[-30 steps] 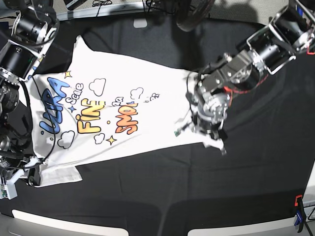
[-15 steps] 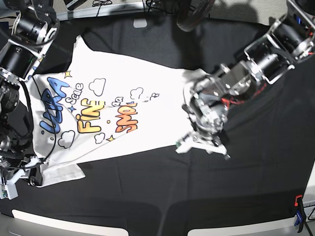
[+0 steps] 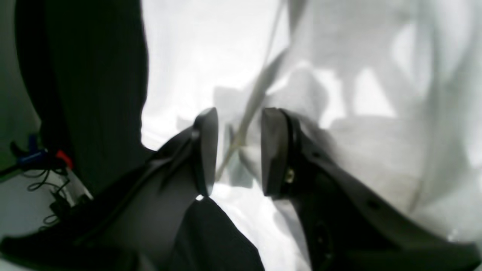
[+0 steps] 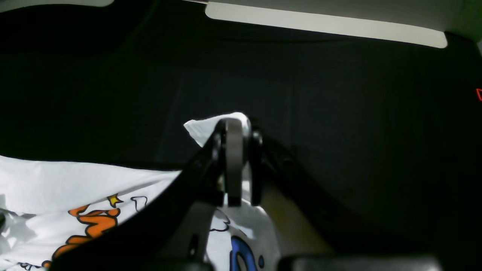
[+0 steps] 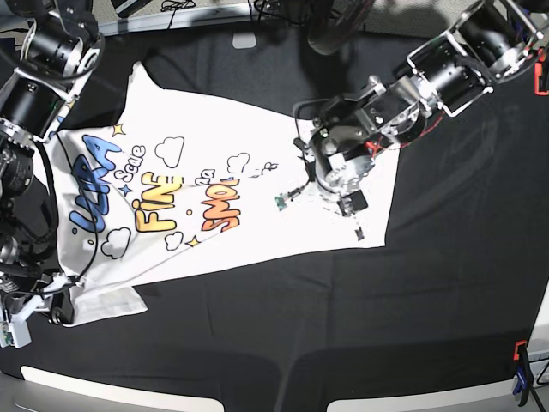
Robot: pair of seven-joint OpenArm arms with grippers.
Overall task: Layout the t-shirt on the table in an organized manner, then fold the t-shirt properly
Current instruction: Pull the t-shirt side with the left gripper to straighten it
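Note:
The white t-shirt (image 5: 214, 129) lies print-up on the black table (image 5: 343, 326), its colourful lettering to the left. My left gripper (image 5: 343, 184) hovers over the shirt's right part. In the left wrist view its pads (image 3: 205, 146) stand a small gap apart, with a raised fold of the t-shirt (image 3: 196, 56) running between them, left gripper (image 3: 239, 150). My right gripper (image 5: 56, 300) is at the shirt's lower left corner. In the right wrist view the right gripper (image 4: 241, 128) is shut and empty high above the table, with a white corner of the t-shirt (image 4: 199, 128) beyond it.
A blue and orange clamp (image 5: 521, 378) sits at the lower right table edge. A pale strip (image 5: 120, 382) runs along the front edge. Cables and dark gear lie beyond the far edge (image 5: 326, 26).
My left gripper has moved up and left across the shirt's right part. The lower right hem now lies spread out. The right arm has not moved.

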